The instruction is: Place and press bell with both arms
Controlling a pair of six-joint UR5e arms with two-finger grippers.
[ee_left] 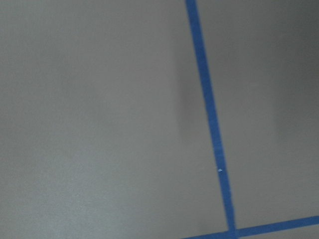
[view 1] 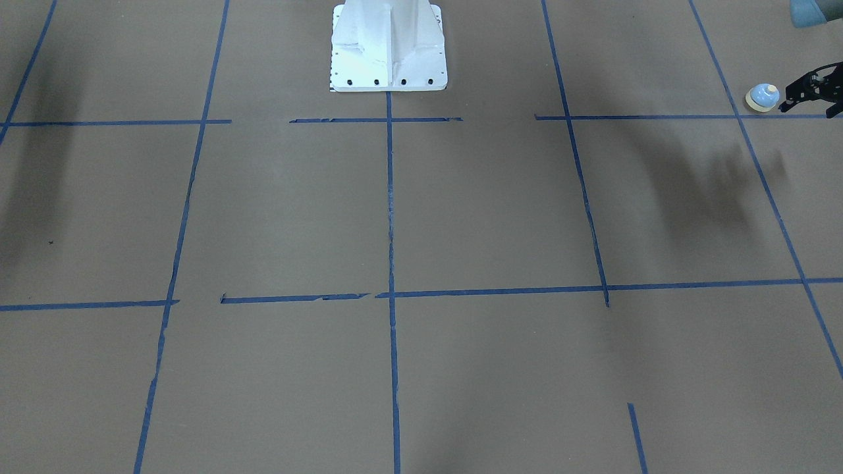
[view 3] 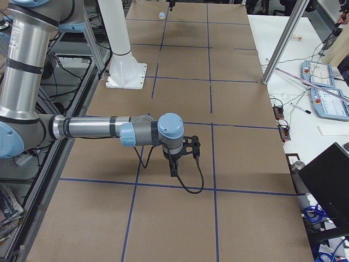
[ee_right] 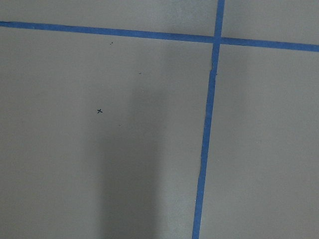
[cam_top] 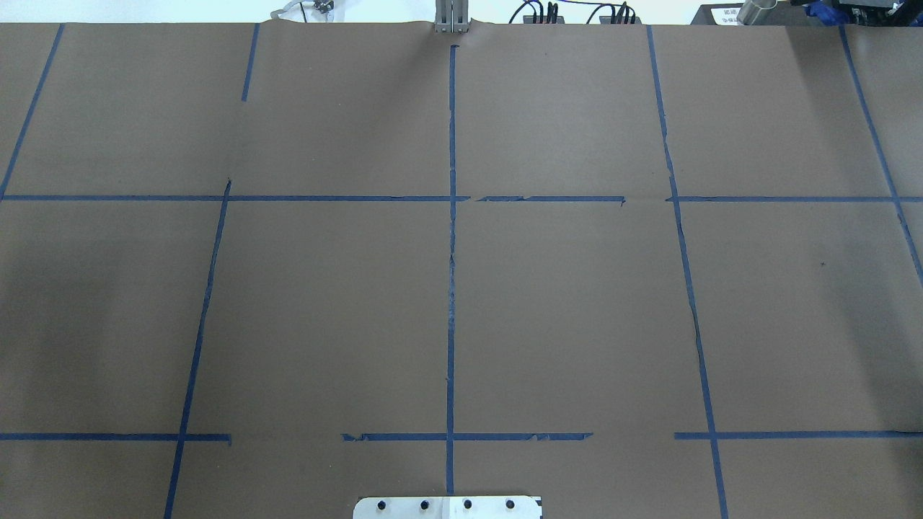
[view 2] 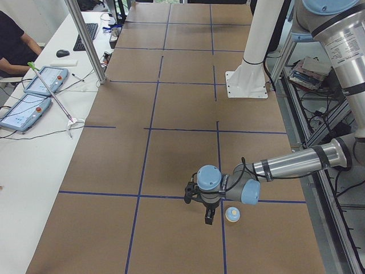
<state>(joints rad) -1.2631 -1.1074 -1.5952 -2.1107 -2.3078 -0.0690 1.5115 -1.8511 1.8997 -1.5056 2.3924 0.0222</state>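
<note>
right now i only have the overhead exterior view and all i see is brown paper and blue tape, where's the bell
Observer: Outside your frame. The bell stands upright on the paper-covered table, at its end on the robot's left.
Operator: is either arm holding it
Observer: No. The left gripper is low beside the bell, not around it.
Operator: and the right one
Observer: The right gripper hangs over the opposite end, far from the bell, with only paper and tape under it.
</note>
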